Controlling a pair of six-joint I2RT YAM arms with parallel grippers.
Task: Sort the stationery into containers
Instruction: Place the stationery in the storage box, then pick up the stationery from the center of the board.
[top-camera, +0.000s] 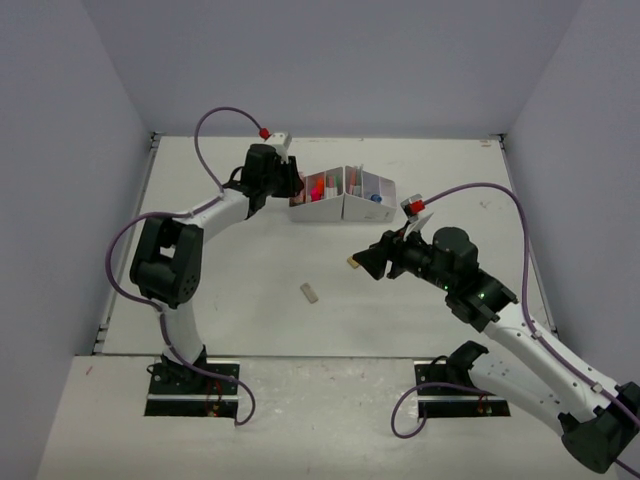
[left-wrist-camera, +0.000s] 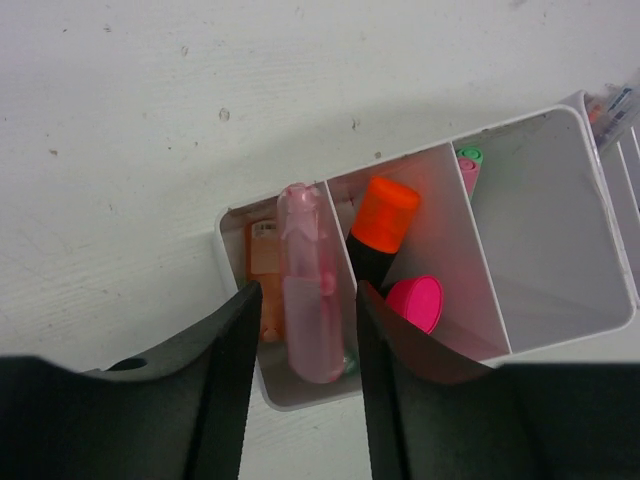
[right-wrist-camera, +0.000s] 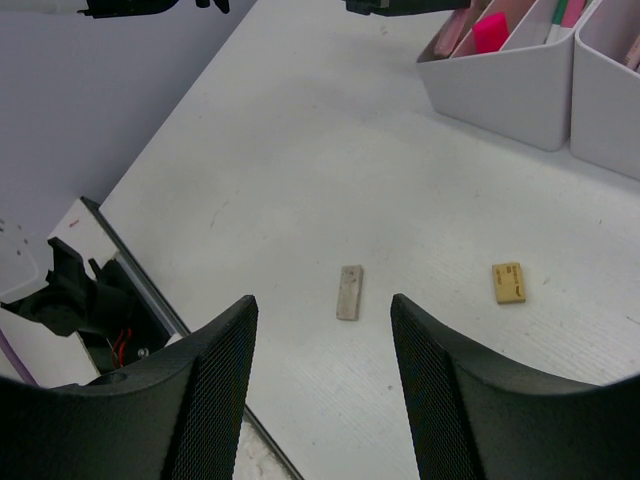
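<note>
done: translucent pink plastic pen (left-wrist-camera: 300, 240) dropped in white compartmented organiser box (left-wrist-camera: 560, 250), left tool (left-wrist-camera: 308, 295) spread | left: small peach eraser (right-wrist-camera: 508, 283), flat grey strip (right-wrist-camera: 349, 292) unsorted on tabletop (right-wrist-camera: 300, 150), right tool (right-wrist-camera: 322, 330) spread, empty

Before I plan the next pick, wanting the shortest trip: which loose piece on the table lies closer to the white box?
The squarish peach piece; the longer grey piece lies clearly farther from the white box.

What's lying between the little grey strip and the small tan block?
Nothing: the right wrist view shows bare white tabletop between the flat grey strip and the tan rectangular block.
</note>
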